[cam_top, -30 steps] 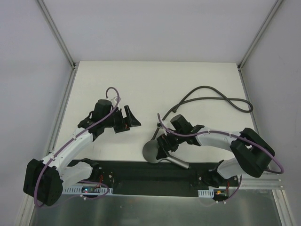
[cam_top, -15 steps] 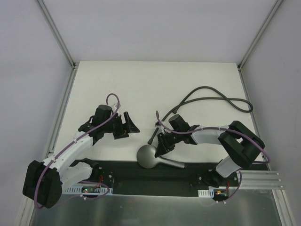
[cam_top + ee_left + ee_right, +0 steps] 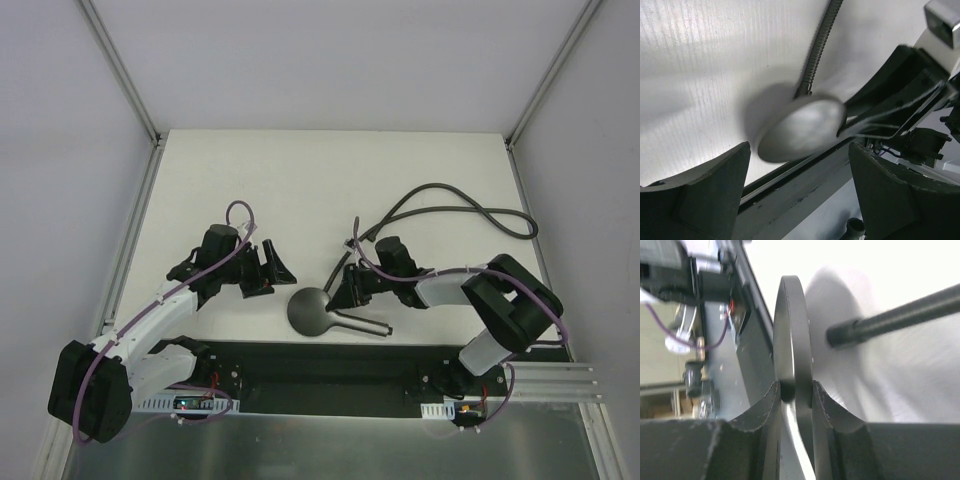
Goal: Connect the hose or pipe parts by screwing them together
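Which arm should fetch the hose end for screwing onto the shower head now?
Left. The right arm's fingers clamp the shower head; the left arm's fingers stand open and empty, facing the hose end beside it.

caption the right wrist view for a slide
Right gripper clamped on the grey round-faced shower head, dark-grey flexible hose end beside it.
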`<control>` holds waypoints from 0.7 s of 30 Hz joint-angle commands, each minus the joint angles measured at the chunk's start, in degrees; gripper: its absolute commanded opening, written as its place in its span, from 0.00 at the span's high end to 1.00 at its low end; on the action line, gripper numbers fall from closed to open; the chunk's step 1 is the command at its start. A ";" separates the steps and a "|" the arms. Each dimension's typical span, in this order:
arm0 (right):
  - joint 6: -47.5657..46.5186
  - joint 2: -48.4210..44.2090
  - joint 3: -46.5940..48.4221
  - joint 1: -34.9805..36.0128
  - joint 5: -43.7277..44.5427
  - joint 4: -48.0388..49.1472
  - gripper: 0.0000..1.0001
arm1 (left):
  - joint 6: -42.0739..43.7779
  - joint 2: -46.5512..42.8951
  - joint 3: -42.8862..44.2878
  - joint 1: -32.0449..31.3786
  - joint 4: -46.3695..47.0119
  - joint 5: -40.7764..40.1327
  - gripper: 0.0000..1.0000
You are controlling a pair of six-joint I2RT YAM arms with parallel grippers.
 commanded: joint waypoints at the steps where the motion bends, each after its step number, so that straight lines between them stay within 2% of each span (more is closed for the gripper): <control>1: 6.68 2.94 1.90 -4.08 8.08 12.90 0.94 | -0.27 -1.37 -1.23 0.13 0.28 1.46 0.22; 3: 8.54 4.09 1.81 -4.78 8.00 17.37 0.94 | -0.44 -1.55 -1.58 0.13 0.28 1.63 0.23; 11: 14.50 9.19 0.76 -6.28 8.18 23.45 0.94 | -1.14 0.46 -3.17 -1.89 1.24 0.93 0.25; 15: 17.77 10.95 -1.09 -6.28 5.37 31.89 0.81 | -2.20 3.18 -3.17 -1.98 4.93 1.02 0.30; 20: 17.34 11.74 -2.41 -6.80 2.56 31.99 0.68 | -2.64 7.67 -2.73 -2.07 7.13 1.72 0.35; 21: 17.51 12.18 -2.67 -6.72 1.42 32.17 0.63 | -2.81 8.11 -3.08 -2.15 7.66 1.81 0.36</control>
